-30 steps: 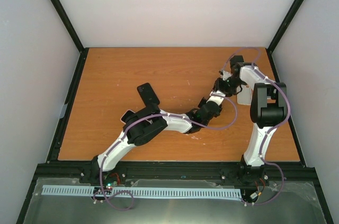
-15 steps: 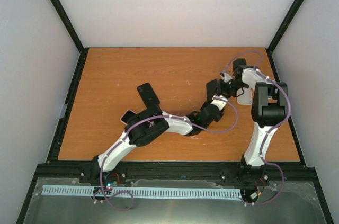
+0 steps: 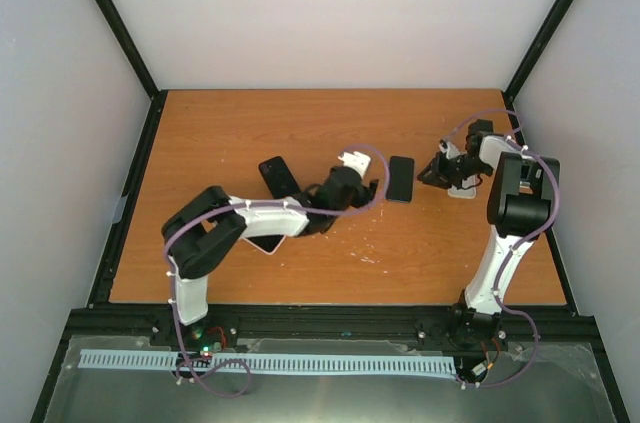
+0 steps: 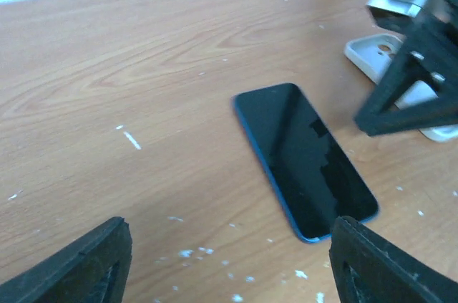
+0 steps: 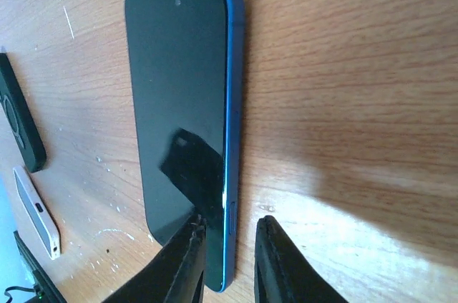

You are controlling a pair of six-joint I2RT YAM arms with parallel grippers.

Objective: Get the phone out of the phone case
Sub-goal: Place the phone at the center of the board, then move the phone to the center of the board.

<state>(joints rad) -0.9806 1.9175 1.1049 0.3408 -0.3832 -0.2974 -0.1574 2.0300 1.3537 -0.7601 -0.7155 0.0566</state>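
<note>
The phone (image 3: 401, 178), dark-screened with a blue rim, lies flat and screen up on the wooden table, bare of any case. It fills the right wrist view as the phone (image 5: 182, 124), and in the left wrist view the phone (image 4: 304, 160) lies ahead. My left gripper (image 3: 376, 183) sits just left of it, wide open and empty; its jaws (image 4: 230, 230) frame bare table. The white phone case (image 3: 463, 189) lies under my right arm, also visible as the case (image 4: 376, 56). My right gripper (image 3: 433, 175) hovers between case and phone, its fingers (image 5: 229, 223) narrowly apart with nothing between them.
A black slab-shaped object (image 3: 280, 178) lies left of the left gripper, seen also as a black object (image 5: 21, 113). A small white device (image 3: 265, 241) sits partly under the left arm, visible too as a white device (image 5: 36, 210). White flecks dot the table.
The left gripper opened, let go of the phone and swung back to the left. The phone now lies flat on the table. The right gripper drew back right and narrowed its jaws.
</note>
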